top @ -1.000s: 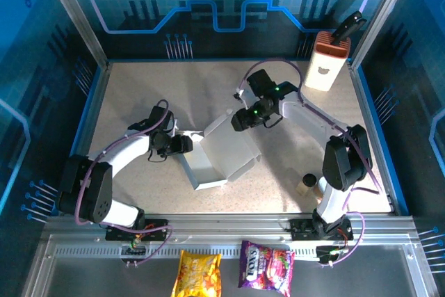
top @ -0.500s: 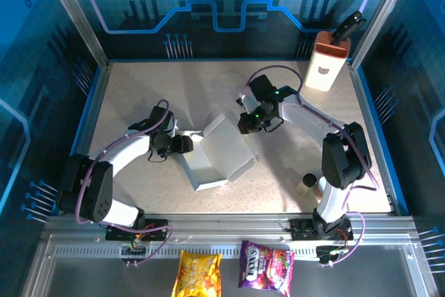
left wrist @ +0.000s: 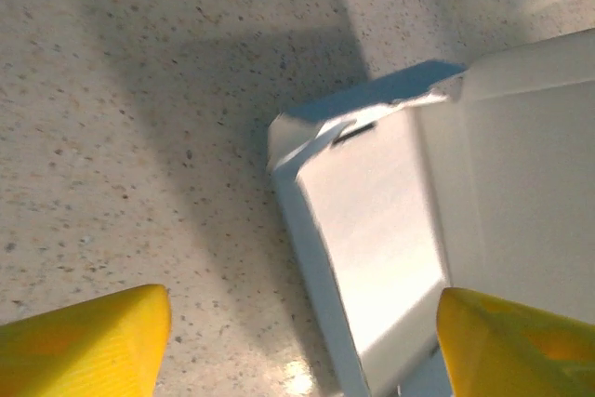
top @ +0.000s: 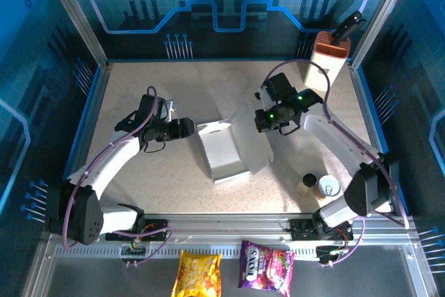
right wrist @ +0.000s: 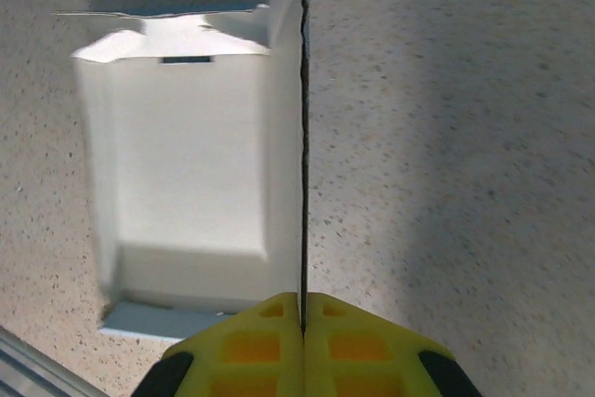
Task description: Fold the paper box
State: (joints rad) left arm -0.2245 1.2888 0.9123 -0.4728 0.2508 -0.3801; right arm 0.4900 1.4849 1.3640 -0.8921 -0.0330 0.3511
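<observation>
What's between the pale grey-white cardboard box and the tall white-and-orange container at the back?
The right pincer and its black wrist, seen from the top view, lie between the pale grey-white cardboard box and tall white-and-orange container.

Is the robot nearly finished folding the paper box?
About halfway, I'd guess. Done: the paper box already has standing walls, like an open tray. In hand: the right end effector is shut on its thin flap; the left end effector is open beside the box's corner. Left: the flap isn't folded over, so the box isn't closed.
</observation>
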